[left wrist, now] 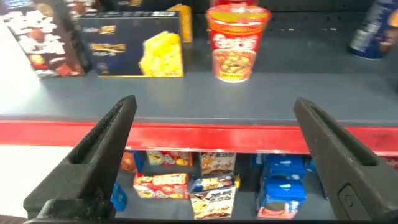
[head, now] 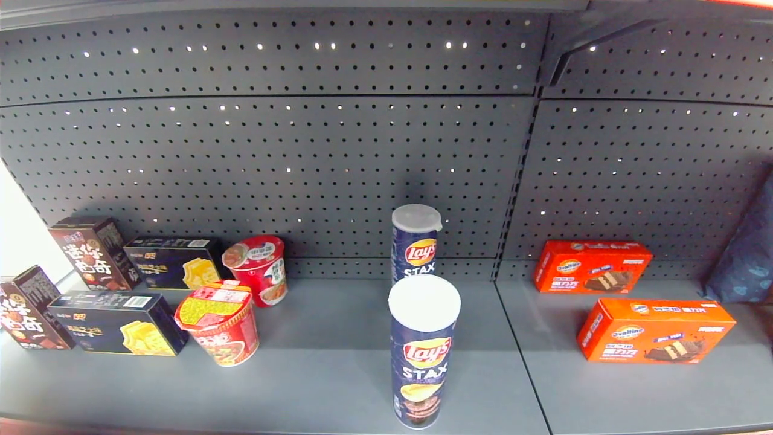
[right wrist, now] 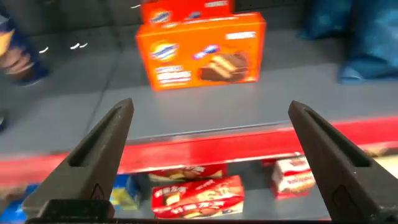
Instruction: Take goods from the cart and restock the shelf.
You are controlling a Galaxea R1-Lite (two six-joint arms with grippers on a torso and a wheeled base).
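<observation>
On the grey shelf stand two blue chip cans, one in front and one behind, two red noodle cups, dark boxes at the left and two orange boxes at the right. My left gripper is open with nothing between its fingers, just outside the shelf's red front edge, facing a noodle cup and a dark blue box. My right gripper is open and empty, before the red edge, facing an orange box.
A lower shelf with several small packages shows beneath the red edge. A dark blue bag leans at the far right. Brown boxes stand at the far left. Perforated panels back the shelf; bare room lies between noodle cups and cans.
</observation>
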